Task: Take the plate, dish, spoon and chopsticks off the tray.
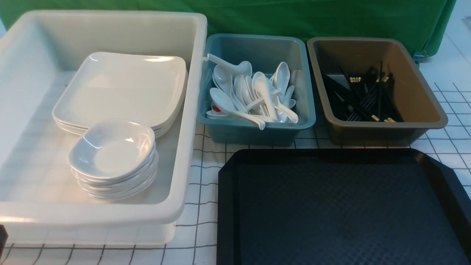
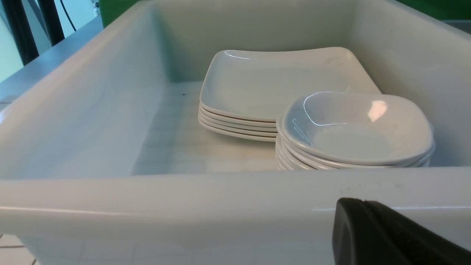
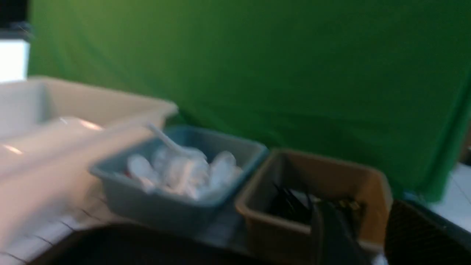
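Observation:
The black tray [image 1: 342, 209] lies at the front right and shows only its diamond-pattern surface. A stack of large white plates [image 1: 121, 86] [image 2: 279, 81] sits in the white tub, with a stack of small deep dishes [image 1: 112, 149] [image 2: 357, 129] in front of it. Several white spoons [image 1: 254, 95] fill the blue tub, and black chopsticks [image 1: 362, 97] lie in the brown tub. My left gripper [image 2: 355, 201] is shut and empty, just outside the white tub's near wall. My right gripper [image 3: 362, 206], blurred, stands open with nothing in it, over the tray and facing the brown tub.
The white tub [image 1: 191, 110] takes the left side. The blue tub [image 1: 257, 130] and brown tub [image 1: 427, 99] stand side by side behind the tray. A green cloth [image 1: 294, 18] hangs at the back, and a white gridded tablecloth [image 1: 206, 184] shows between tub and tray.

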Motion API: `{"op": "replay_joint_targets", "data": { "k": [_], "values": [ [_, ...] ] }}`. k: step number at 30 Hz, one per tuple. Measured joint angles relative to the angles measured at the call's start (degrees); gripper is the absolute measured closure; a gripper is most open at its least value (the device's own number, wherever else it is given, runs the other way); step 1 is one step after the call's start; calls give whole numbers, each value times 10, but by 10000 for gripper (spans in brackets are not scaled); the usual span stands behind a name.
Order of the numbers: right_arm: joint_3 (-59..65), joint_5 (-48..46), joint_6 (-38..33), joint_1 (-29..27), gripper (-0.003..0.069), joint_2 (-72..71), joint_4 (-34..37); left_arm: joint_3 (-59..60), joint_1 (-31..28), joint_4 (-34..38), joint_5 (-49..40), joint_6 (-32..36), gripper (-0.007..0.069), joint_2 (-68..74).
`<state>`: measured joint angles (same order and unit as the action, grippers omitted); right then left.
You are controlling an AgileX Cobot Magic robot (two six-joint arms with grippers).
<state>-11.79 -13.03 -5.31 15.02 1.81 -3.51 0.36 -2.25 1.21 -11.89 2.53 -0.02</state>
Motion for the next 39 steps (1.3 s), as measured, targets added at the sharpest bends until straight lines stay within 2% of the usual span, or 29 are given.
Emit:
{"op": "replay_joint_targets", "data": {
  "k": [1,3,7,39],
  "values": [
    [43,0,-3,-37,419,-9,0,0,0,-1,0,0,619,0],
    [98,2,-6,-71,418,-15,0,0,0,-1,0,0,619,0],
    [121,-17,-8,-109,417,-16,1,0,0,-1,-1,0,619,0],
    [122,-17,-6,-116,417,-17,4,0,0,-2,1,0,619,0]
  ]
}}
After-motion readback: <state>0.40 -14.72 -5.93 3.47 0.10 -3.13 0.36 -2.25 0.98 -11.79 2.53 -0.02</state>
